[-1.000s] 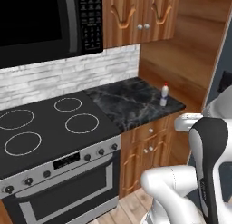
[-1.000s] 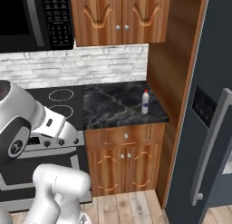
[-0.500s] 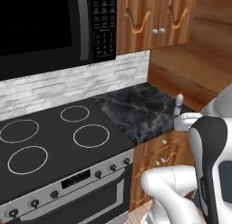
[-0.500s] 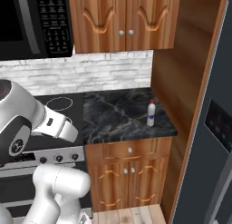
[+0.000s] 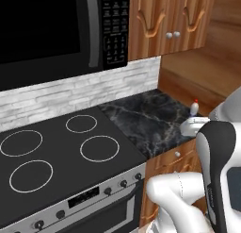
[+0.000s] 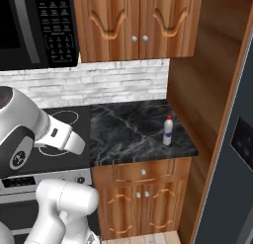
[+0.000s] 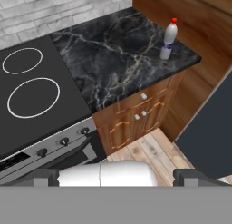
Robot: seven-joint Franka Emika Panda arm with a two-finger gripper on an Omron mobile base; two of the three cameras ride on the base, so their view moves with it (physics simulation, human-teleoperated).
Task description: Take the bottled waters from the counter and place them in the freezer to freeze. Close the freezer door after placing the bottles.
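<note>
We are looking from a nearer position than one second ago: the whole picture has shifted in both base views, so it is our base that is moving, not the things. The freezer (image 6: 232, 154) is standing at the far right as a tall dark blue-grey panel, and it is showing less of itself than before, because we are coming closer to the cabinets. The stovetop (image 5: 56, 156) with its white rings is taking more of the left base view now. The counter (image 6: 128, 134), black marble with pale veins, is lying between the stovetop and the wooden wall, and it is appearing larger than in the earlier pictures. The microwave (image 5: 52, 31) is hanging above the stovetop. On the counter, near its right front corner, the red-capped bottle (image 6: 168, 131) is standing upright and whitish, with a bluish label; it is keeping the same place on the slab. The gripper (image 7: 115, 175) is looking down at this corner from above, with its fingers spread as wide as they go and holding nothing, well apart from the bottle.
</note>
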